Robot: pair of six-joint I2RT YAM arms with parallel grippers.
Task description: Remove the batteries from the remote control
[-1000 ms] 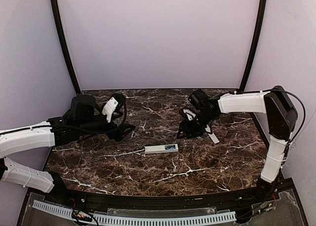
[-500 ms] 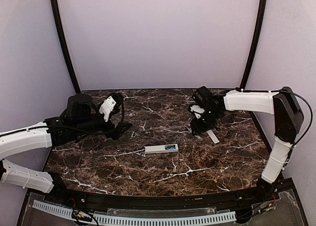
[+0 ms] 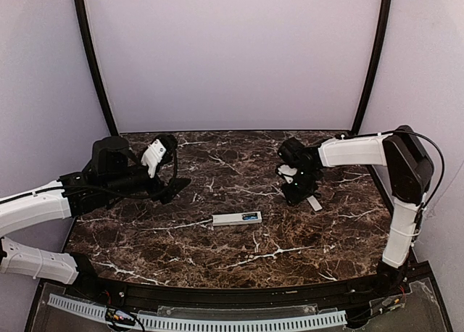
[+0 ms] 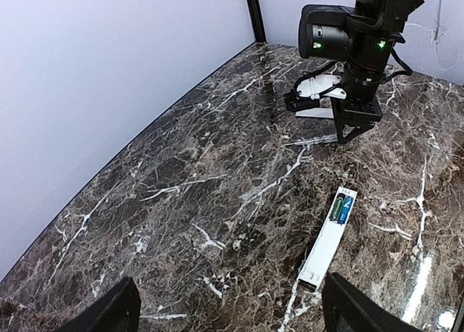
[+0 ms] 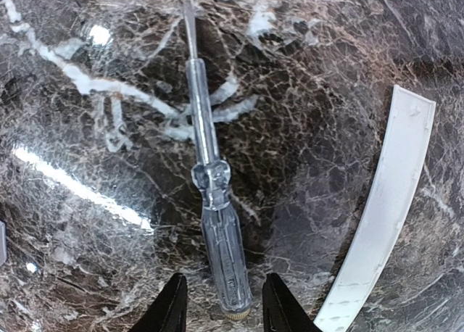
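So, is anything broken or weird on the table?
Nothing looks broken or spilled. The remote control lies with its back open, and two batteries show inside. Its cover lies apart from it, beside a clear screwdriver.

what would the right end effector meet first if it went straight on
Probably the clear screwdriver: its handle end lies right ahead of the right end effector, framed by its open jaws; the height above it is unclear.

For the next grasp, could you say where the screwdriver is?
In the right wrist view, the screwdriver lies on the marble beneath the right gripper, beside the cover strip.
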